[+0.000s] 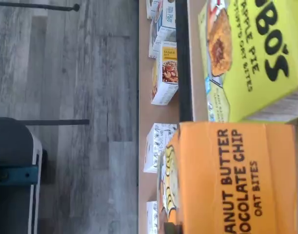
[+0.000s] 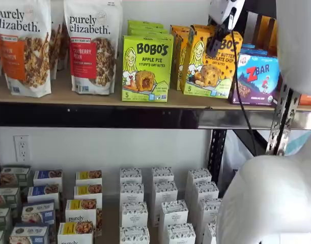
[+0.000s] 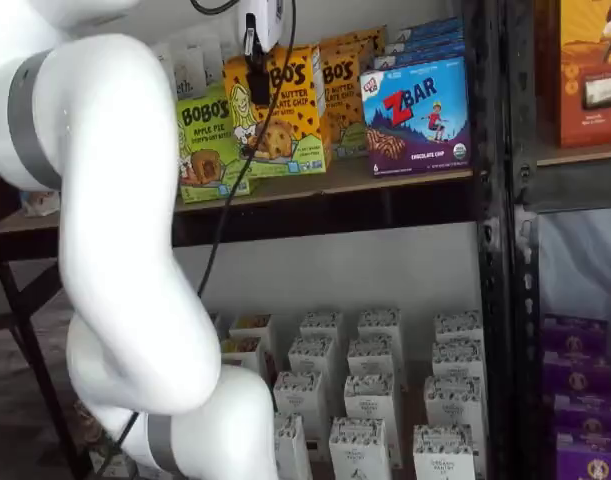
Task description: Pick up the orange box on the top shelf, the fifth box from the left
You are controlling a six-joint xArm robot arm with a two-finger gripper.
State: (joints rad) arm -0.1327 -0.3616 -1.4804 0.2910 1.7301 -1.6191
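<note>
The top shelf (image 2: 94, 99) carries, side by side, two granola bags (image 2: 91, 46), a green box (image 2: 146, 67), the orange box (image 2: 208, 63) and a blue ZBar box (image 2: 257, 79), all upright, with more boxes behind them.

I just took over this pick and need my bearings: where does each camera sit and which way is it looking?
Wrist view: on the wrist, picture turned sideways, close over the orange box and the lime-green box; none of the gripper shows.
A shelf view: frontal to the top shelf; the gripper hangs before the orange box, white arm at right.
A shelf view: angled from the right; the arm fills its left and the gripper shows.
All three share the orange box.
</note>
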